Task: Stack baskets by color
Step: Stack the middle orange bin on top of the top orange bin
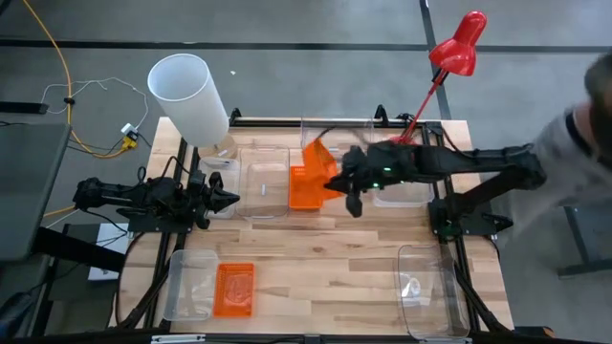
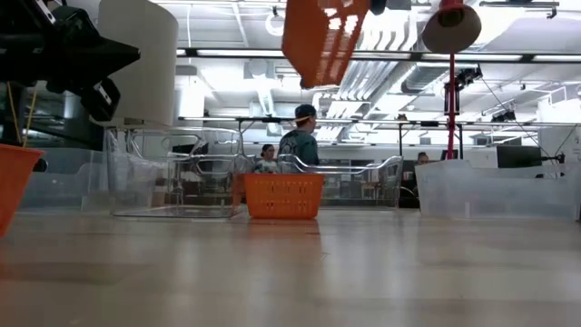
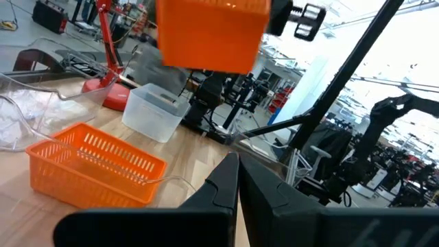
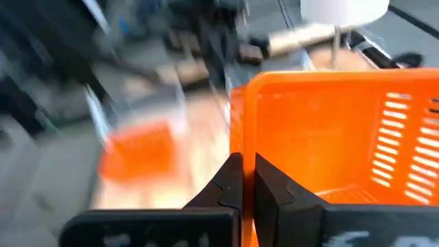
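My right gripper (image 4: pixel 247 180) is shut on an orange mesh basket (image 1: pixel 317 158), which is up in the air over the middle of the table; the low view shows it (image 2: pixel 323 36) high above the tabletop. A second orange basket (image 1: pixel 306 189) rests on its base just below it. A third orange basket (image 1: pixel 235 289) lies at the near left beside a clear bin (image 1: pixel 189 284). My left gripper (image 3: pixel 239 184) is shut and holds nothing, level at the table's left side. My right gripper pinches one wall of the orange basket at its rim (image 4: pixel 239 130), near a corner, with one finger outside the wall and one inside. The fingers slant down from the table's right side. The basket hangs tilted, lifted clear of the table and of the basket below.
Clear bins stand at the far middle (image 1: pixel 264 178), far right (image 1: pixel 406 194) and near right (image 1: pixel 423 290). A white cylinder (image 1: pixel 189 97) and a red lamp (image 1: pixel 457 46) stand at the far edge. A person (image 1: pixel 588 124) is at the right.
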Available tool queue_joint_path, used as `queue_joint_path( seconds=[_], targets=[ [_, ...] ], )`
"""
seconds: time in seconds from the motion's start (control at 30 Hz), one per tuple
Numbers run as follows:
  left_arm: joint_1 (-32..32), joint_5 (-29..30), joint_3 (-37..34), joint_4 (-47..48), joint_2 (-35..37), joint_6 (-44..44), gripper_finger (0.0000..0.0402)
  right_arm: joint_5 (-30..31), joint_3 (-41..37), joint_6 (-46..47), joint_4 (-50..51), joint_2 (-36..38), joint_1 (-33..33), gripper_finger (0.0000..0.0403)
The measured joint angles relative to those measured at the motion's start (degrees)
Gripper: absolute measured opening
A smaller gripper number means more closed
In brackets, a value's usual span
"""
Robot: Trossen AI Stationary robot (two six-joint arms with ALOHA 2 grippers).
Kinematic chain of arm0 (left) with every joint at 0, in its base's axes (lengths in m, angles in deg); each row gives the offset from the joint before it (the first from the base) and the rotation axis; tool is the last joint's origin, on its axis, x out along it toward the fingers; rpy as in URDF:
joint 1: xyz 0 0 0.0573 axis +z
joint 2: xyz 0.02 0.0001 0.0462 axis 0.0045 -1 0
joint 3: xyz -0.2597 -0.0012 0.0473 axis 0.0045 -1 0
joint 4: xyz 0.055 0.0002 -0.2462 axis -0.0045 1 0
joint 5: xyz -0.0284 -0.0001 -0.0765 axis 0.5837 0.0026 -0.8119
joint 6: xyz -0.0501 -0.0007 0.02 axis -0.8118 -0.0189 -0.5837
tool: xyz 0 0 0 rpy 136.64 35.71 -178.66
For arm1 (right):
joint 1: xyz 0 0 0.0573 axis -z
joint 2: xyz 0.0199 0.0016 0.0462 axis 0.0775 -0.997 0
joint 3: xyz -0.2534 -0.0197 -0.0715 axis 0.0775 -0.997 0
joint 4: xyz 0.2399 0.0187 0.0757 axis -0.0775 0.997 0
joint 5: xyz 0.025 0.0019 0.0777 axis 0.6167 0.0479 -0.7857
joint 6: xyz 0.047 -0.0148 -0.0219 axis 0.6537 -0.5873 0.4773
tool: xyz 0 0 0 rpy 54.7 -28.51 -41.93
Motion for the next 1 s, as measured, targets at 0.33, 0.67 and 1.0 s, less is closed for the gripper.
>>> queue_joint_path(
  seconds=[0.33, 0.67, 1.0],
  targets=[
    [-0.02, 0.0, -0.01, 0.0, 0.0, 0.0, 0.0001, 3.55, 12.05, -16.44, 19.98, -12.55, 2.9, 0.0],
    [0.0, 0.0, -0.01, 0.0, 0.0, 0.0, 0.0001, 12.26, 12.07, -24.31, 19.89, -23.09, 1.84, 0.0],
    [0.0, 0.0, -0.01, 0.0, 0.0, 0.0, 0.0001, 15.66, 12.07, -21.51, 15.52, -30.06, -1.12, 0.0]
  ],
)
